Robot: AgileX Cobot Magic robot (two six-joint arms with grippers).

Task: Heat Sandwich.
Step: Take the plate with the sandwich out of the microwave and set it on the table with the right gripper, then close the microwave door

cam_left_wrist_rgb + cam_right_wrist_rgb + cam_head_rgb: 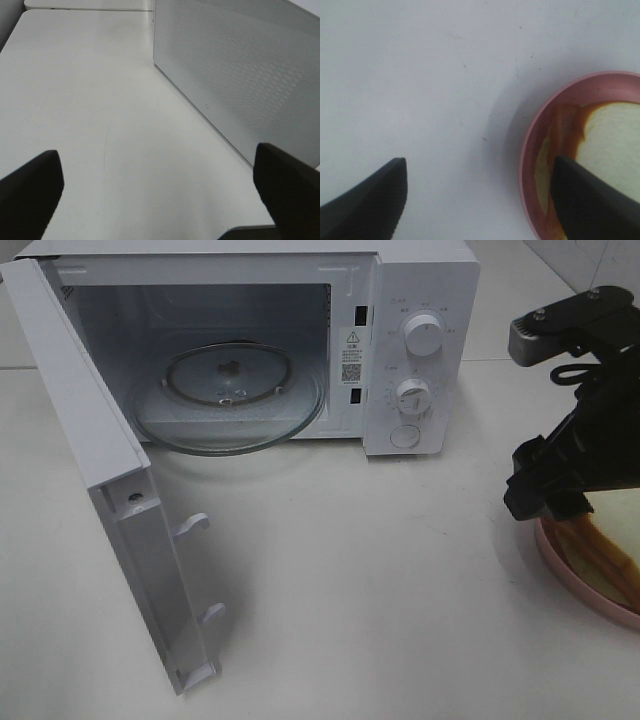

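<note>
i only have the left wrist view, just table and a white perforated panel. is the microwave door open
Observer: Yes, the microwave door is swung wide open, and the glass turntable inside is bare.
Operator: where's the sandwich
Observer: On a pink plate at the table's right edge, outside the microwave. The sandwich lies flat on it.
Operator: is the right pincer holding it
Observer: No. The right pincer is open above the plate's rim, one finger over the sandwich and the other over bare table.
</note>
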